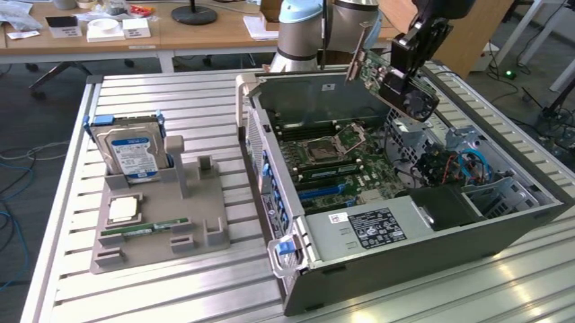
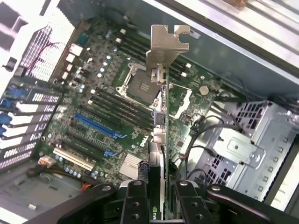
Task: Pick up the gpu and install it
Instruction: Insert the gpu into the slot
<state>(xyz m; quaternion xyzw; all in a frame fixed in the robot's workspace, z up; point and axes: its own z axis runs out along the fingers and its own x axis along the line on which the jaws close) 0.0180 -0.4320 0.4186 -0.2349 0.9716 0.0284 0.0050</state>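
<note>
The gpu [image 1: 395,84] hangs tilted in the air above the back of the open computer case [image 1: 378,269], its silvery bracket [image 1: 359,54] pointing up and toward the exterior view's left. My gripper [image 1: 406,67] is shut on the card's middle. In the wrist view the gpu [image 2: 159,140] shows edge-on between my two fingers [image 2: 135,205], with my gripper [image 2: 161,207] closed around it and the bracket [image 2: 167,44] at the far tip. The motherboard [image 2: 107,154] lies well below, with blue slots [image 2: 96,127] beside the card's line.
A grey holder tray [image 1: 153,252] at the exterior view's left carries a blue-labelled hard drive [image 1: 134,153], a processor [image 1: 124,208] and a green memory stick [image 1: 144,229]. Inside the case are the processor socket [image 1: 328,145], a power supply [image 1: 373,229] and a drive cage with cables [image 1: 458,165].
</note>
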